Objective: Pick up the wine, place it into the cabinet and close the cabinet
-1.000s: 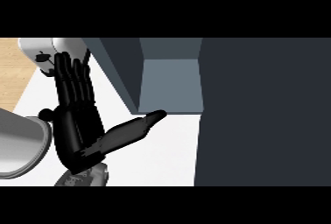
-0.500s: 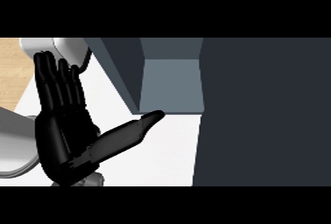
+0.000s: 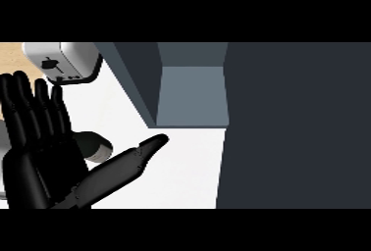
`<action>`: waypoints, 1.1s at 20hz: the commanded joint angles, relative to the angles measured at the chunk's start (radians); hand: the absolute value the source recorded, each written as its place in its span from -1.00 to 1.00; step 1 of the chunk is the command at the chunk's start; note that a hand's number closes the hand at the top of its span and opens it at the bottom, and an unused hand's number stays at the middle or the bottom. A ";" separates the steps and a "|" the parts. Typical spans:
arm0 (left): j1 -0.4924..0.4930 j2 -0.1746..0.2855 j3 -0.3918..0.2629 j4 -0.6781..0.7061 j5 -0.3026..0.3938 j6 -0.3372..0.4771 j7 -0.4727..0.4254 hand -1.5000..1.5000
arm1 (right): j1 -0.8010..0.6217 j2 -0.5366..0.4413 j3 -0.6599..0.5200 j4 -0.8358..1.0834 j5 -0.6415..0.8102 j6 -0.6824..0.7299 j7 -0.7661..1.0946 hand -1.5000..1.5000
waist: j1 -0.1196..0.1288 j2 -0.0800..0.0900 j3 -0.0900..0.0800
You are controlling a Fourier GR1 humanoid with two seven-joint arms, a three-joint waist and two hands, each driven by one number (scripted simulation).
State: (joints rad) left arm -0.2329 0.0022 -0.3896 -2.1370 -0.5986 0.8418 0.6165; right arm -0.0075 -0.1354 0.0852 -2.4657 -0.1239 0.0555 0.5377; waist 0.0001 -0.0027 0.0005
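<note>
Wine does not show in the head view, and I cannot tell whether it is hidden or out of frame. The left hand fills the 8 o'clock part of the view. It is matte black and open, holding nothing. Its long, segmented fingers stand straight and close together, pointing to 12 o'clock. The thumb is spread wide toward 2 o'clock. Just behind the hand, in the angle between thumb and fingers, a smooth, rounded grey object peeps out. Most of it is covered and I cannot tell what it is. Under and around the hand lies the desk, plain, flat and white. At 12 o'clock from the fingertips stands a toaster, a boxy shape with rounded corners, a silvery sheen and a small black lever on its side. Beyond it, in the far 11 o'clock corner, is a strip of tan, wood-toned surface. At 1 o'clock from the hand is the cabinet, angular and flat-faced. A paler grey-blue recess sits between a dark slate wall on its left and a broad, smooth, dark slate panel. That panel takes up the whole 3 o'clock side of the view.
</note>
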 commanded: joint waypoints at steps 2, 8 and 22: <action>0.028 -0.002 0.020 -0.055 -0.067 -0.010 0.082 -1.00 | 0.115 0.061 0.110 -0.106 0.065 -0.002 -0.023 -1.00 | -0.003 -0.001 0.000; 0.096 0.013 0.110 -0.101 0.001 -0.050 0.036 -1.00 | 0.026 0.018 -0.008 -0.072 -0.033 0.004 0.021 -1.00 | -0.001 0.002 0.000; 0.273 0.043 0.252 -0.044 0.427 -0.085 -0.235 -1.00 | 0.011 0.059 0.105 -0.116 0.073 -0.035 0.077 -1.00 | -0.003 0.002 -0.001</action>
State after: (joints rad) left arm 0.0436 0.0657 -0.1692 -2.2396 -0.2639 0.7690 0.4500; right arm -0.0350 -0.1005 0.1442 -2.4923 -0.0704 0.0268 0.6062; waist -0.0018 -0.0015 -0.0013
